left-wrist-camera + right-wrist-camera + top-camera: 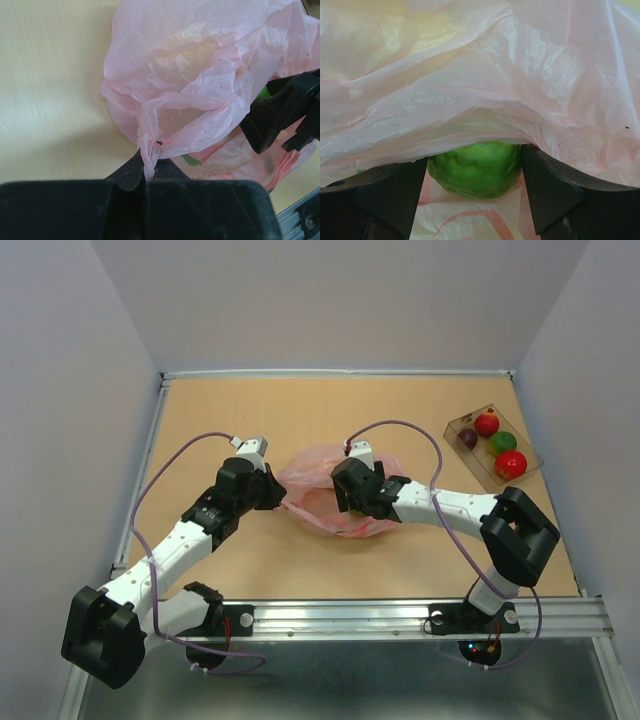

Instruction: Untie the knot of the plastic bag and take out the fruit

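Observation:
The pink plastic bag [312,466] lies mid-table, its mouth open between my two grippers. My left gripper [273,490] is at the bag's left edge, shut on a twisted strand of the bag's handle [150,152]; I cannot tell whether this bunch is still a knot. My right gripper [343,497] reaches into the bag from the right. In the right wrist view its jaws [475,175] stand against both sides of a bumpy green fruit [476,167] under the bag's film [495,75]. The right gripper also shows in the left wrist view [280,115].
A clear rectangular box [463,424] stands at the back right, holding two red fruits [487,424] [511,464], a dark purple one [467,437] and a green one [503,442]. Grey walls enclose the table; a metal rail [400,615] runs along the near edge.

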Tool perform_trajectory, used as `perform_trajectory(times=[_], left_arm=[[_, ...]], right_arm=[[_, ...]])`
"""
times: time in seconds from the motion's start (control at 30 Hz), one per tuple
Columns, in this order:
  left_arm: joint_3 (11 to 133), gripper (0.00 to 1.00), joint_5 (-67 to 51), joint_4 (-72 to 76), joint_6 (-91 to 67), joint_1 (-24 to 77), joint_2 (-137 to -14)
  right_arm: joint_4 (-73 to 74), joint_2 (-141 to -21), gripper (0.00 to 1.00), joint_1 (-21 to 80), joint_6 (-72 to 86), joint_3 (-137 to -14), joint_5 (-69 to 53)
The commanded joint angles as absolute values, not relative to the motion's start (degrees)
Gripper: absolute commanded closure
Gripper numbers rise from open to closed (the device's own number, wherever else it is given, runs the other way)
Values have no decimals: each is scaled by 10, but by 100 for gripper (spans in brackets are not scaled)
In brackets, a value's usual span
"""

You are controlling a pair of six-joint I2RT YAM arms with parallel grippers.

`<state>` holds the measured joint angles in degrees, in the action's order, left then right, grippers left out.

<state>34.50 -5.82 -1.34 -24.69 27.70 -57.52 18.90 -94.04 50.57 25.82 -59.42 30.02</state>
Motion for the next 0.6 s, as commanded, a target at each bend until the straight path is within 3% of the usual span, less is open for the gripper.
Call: perform_trajectory(times=[0.0,0.17,0.33,0.4,0.47,0.57], left_arm=[[338,97,-57,17,-243,281,-569],[342,97,-55,19,-236,280,-574],[350,97,-46,19,-224,281,-583],[352,97,-42,19,-222,281,-584],[355,97,-40,19,-219,281,-586],[356,96,-34,18,-217,281,-588]], right_arm=[[195,-964,25,499,300,-579,309],[186,-969,31,499,283,-588,290],[186,-982,6,499,279,-597,250],[186,-986,4,499,281,-597,247],[186,-990,4,499,284,-597,244],[185,-977,16,499,285,-599,248]])
